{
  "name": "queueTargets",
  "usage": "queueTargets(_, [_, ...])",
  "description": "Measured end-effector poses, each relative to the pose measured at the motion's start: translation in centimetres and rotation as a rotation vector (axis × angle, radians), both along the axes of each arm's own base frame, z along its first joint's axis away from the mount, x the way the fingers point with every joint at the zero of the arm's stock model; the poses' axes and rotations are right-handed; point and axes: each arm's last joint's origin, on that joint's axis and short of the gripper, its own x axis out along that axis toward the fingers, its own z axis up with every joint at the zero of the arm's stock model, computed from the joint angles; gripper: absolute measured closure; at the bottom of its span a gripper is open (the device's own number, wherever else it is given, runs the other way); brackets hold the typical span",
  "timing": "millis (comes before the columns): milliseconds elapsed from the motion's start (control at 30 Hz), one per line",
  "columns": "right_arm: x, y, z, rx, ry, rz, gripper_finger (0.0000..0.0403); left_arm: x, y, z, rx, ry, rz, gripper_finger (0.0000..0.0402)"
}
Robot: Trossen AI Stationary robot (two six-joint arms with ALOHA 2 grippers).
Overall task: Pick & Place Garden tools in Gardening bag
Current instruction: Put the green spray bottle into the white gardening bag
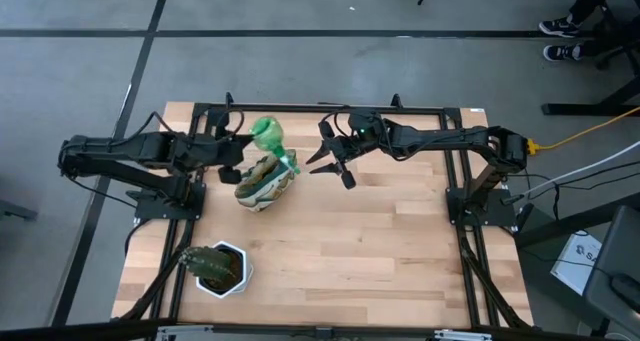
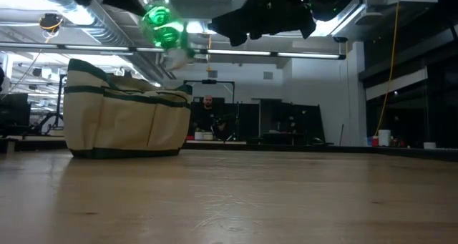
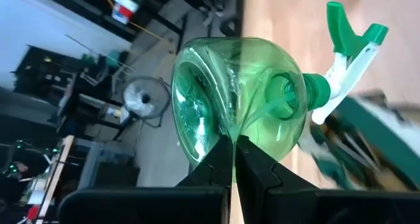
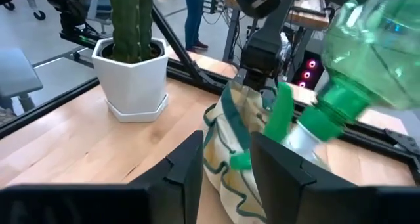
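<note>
My left gripper [image 1: 244,159] is shut on the green translucent spray bottle [image 1: 267,134], which it holds in the air over the cream gardening bag [image 1: 265,182]. The bottle also shows in the low view [image 2: 160,25] and the right wrist view [image 4: 377,43]. The bag [image 2: 125,115] stands on its base on the table at the far left. My right gripper [image 1: 335,163] is open and empty in the air just right of the bag, its fingers [image 4: 187,168] pointing at the bag. I cannot make out any other tools. My left gripper pinches the bottle's clear body wall [image 3: 231,122] between its two fingers [image 3: 213,161], which are almost together. The wall is dented into a crease there. The fingers come about level from the table's left. The bottle is clear of the bag, tilted, its white and green spray head [image 3: 348,40] lower, toward the bag.
A white hexagonal pot with a green cactus [image 1: 220,269] stands at the near left corner of the table. The wooden table top [image 1: 400,251] lies bare in the middle and at the right. Dark frame rails [image 1: 460,181] run along its sides. People stand in the room behind.
</note>
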Motion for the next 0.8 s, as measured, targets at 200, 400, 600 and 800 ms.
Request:
queueTargets(200, [-0.1,0.0,-0.3,0.007,0.03,0.0,0.0275,-1.6,-0.3,-0.7,-0.018,0.109,-0.028,0.04])
queueTargets(400, [-0.1,0.0,-0.3,0.008,0.032,0.0,0.0275,-2.4,-0.2,-1.0,0.016,0.172,-0.023,0.0399])
queueTargets(600, [-0.1,0.0,-0.5,0.012,0.048,0.001,0.0275,-3.0,0.0,-1.1,0.085,0.237,0.004,0.0399])
queueTargets(800, [-0.1,0.0,-0.6,0.013,0.052,0.001,0.0275,-3.0,0.1,-1.1,0.103,0.227,0.054,0.0399])
